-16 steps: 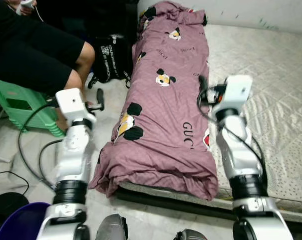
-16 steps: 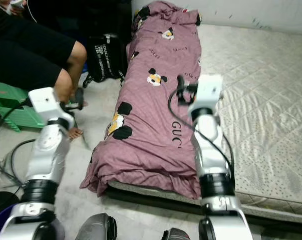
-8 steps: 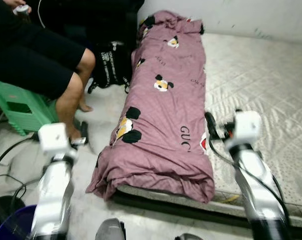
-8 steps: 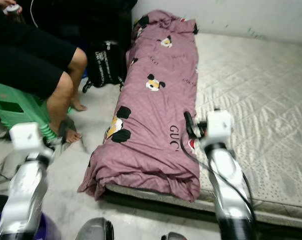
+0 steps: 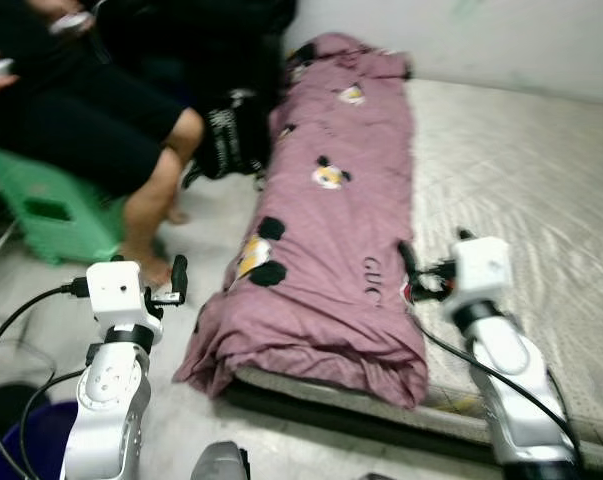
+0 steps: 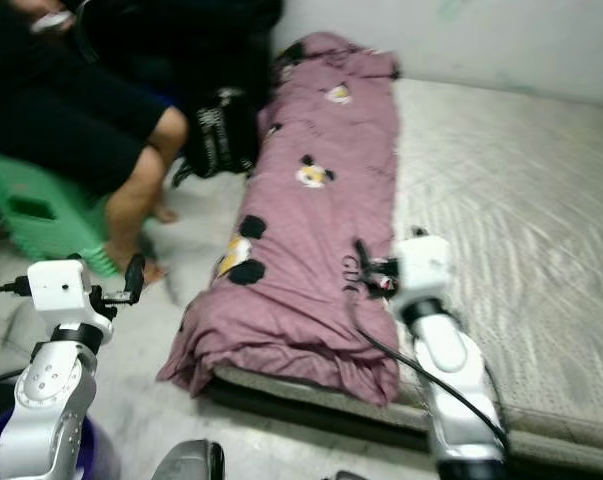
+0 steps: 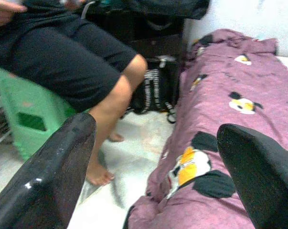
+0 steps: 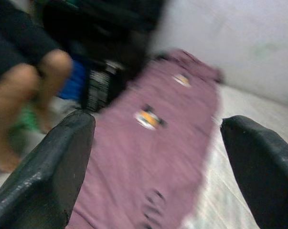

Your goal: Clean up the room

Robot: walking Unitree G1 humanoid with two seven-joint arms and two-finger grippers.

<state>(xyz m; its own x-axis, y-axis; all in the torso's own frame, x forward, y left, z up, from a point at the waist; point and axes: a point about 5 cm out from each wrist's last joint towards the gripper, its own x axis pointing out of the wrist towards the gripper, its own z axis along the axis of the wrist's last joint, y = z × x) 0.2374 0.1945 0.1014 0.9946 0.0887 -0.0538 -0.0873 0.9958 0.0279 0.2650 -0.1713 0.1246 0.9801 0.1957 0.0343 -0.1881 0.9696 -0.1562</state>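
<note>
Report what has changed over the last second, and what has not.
Both arms have pulled back and lowered: the left gripper now hangs over the floor beside the purple quilt, and the right gripper sits nearer the quilt's near end. Both are open and empty. The quilt, mattress and seated person have stayed put; the camera shifted slightly.

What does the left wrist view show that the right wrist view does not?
The left wrist view shows the green stool under the seated person, whose bare foot rests on the floor, and the near end of the purple blanket hanging off the bed edge. The right wrist view, blurred, shows the bare mattress beside the blanket and more white wall. Both share the blanket, the black bag, the person's knee, and two open fingers.
</note>
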